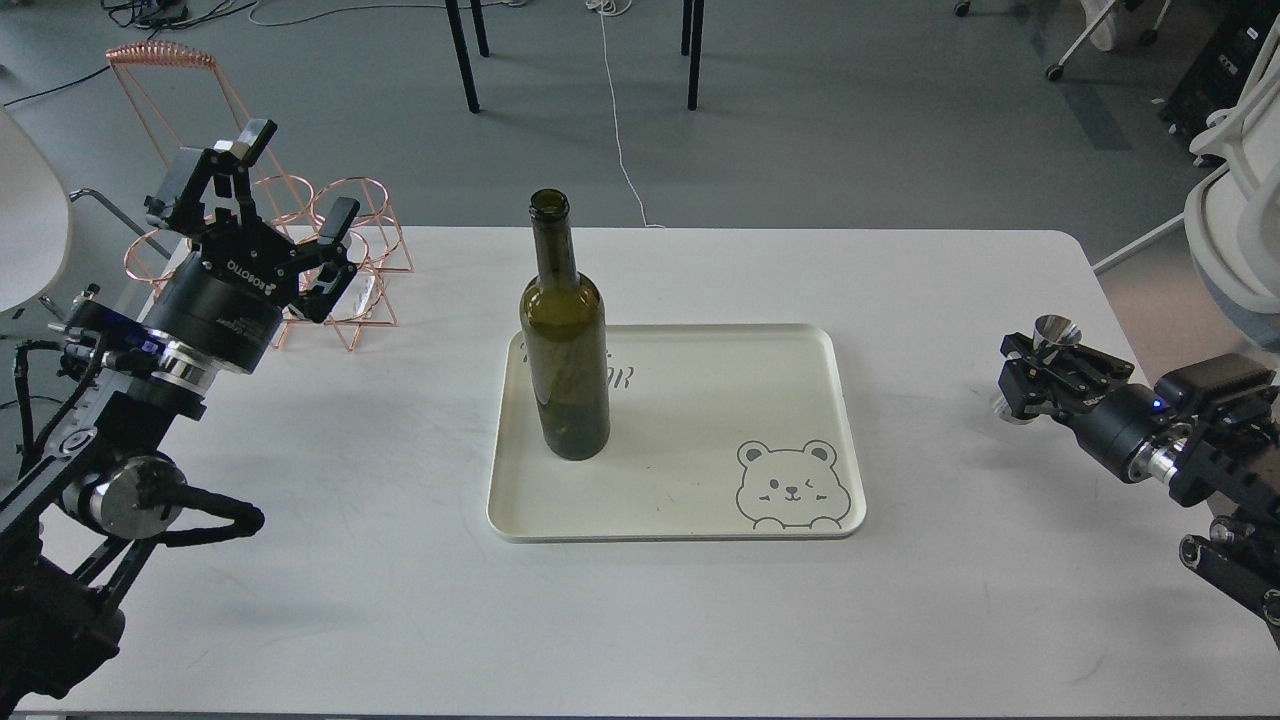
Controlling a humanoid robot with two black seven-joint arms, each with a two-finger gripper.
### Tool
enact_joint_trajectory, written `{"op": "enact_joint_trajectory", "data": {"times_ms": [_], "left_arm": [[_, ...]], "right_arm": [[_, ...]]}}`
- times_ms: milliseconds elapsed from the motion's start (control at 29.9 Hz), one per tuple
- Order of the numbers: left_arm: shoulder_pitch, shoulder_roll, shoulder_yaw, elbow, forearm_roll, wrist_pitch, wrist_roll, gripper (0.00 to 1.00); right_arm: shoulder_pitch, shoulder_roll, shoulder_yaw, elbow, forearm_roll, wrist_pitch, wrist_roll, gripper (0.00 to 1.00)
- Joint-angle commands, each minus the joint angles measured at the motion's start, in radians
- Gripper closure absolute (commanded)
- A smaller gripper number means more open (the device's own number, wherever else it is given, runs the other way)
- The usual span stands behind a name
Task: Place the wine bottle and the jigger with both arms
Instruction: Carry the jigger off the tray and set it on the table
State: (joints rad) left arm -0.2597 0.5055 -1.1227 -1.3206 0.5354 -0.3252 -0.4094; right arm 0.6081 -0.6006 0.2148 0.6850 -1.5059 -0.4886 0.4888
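The wine bottle [564, 340], dark olive-green with no label, stands upright on the left part of a cream tray [700, 500]. The jigger [1052, 335] is a small shiny steel double cone; its top cone shows above the fingers and its lower end below them. My right gripper [1035, 372] is shut on the jigger, over the table to the right of the tray. My left gripper [265, 205] is open and empty, raised at the far left, well apart from the bottle.
A copper wire rack [345, 255] stands at the table's back left, just behind my left gripper. The tray carries a bear drawing [795, 485] in its front right corner. A white chair [1235, 200] stands off the table's right edge.
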Motion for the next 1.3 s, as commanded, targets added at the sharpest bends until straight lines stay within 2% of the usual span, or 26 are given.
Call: {"op": "enact_joint_trajectory", "data": {"times_ms": [0, 134, 301, 401, 535, 635, 702, 769, 869, 1103, 1137, 1237, 1271], "left_arm": [[-0.001, 0.001, 0.0, 0.0, 0.0, 0.0, 0.001, 0.02], [-0.001, 0.001, 0.0, 0.0, 0.0, 0.0, 0.001, 0.02], [0.0, 0.002, 0.0, 0.0, 0.0, 0.0, 0.001, 0.02], [-0.001, 0.004, 0.0, 0.0, 0.0, 0.0, 0.001, 0.02], [0.0, 0.004, 0.0, 0.0, 0.0, 0.0, 0.0, 0.02], [-0.001, 0.005, 0.0, 0.0, 0.0, -0.001, 0.0, 0.02], [0.0, 0.008, 0.0, 0.0, 0.0, -0.001, 0.0, 0.02], [-0.001, 0.014, 0.0, -0.002, 0.0, -0.001, 0.0, 0.02], [0.0, 0.018, 0.001, -0.017, 0.0, -0.001, 0.0, 0.02], [0.0, 0.048, 0.001, -0.022, 0.0, -0.001, -0.006, 0.02], [0.0, 0.057, 0.001, -0.026, 0.0, -0.001, -0.015, 0.02], [0.0, 0.097, 0.006, -0.046, 0.021, 0.0, -0.079, 0.02], [0.0, 0.114, 0.006, -0.049, 0.047, -0.001, -0.079, 0.02]], "right_arm": [[0.001, 0.031, 0.0, -0.044, 0.001, 0.0, 0.0, 0.83], [0.004, 0.048, 0.0, -0.053, 0.0, 0.0, 0.0, 0.78], [0.004, 0.05, -0.002, -0.067, 0.001, 0.0, 0.0, 0.6], [0.001, 0.05, -0.003, -0.068, 0.001, 0.0, 0.0, 0.55], [0.001, 0.047, -0.005, -0.067, 0.001, 0.0, 0.0, 0.39], [-0.001, 0.045, -0.006, -0.056, 0.001, 0.0, 0.0, 0.18], [-0.001, 0.035, -0.006, -0.044, 0.001, 0.0, 0.0, 0.11], [-0.007, 0.018, -0.014, -0.036, 0.001, 0.0, 0.0, 0.09], [-0.018, -0.074, -0.073, 0.016, 0.01, 0.0, 0.0, 0.07], [-0.021, -0.359, -0.17, 0.281, 0.05, 0.0, 0.0, 0.06], [-0.021, -0.396, -0.169, 0.319, 0.084, 0.0, 0.0, 0.06], [-0.019, -0.496, -0.15, 0.488, 0.304, 0.0, 0.0, 0.05], [-0.008, -0.524, -0.146, 0.549, 0.41, 0.0, 0.0, 0.04]]}}
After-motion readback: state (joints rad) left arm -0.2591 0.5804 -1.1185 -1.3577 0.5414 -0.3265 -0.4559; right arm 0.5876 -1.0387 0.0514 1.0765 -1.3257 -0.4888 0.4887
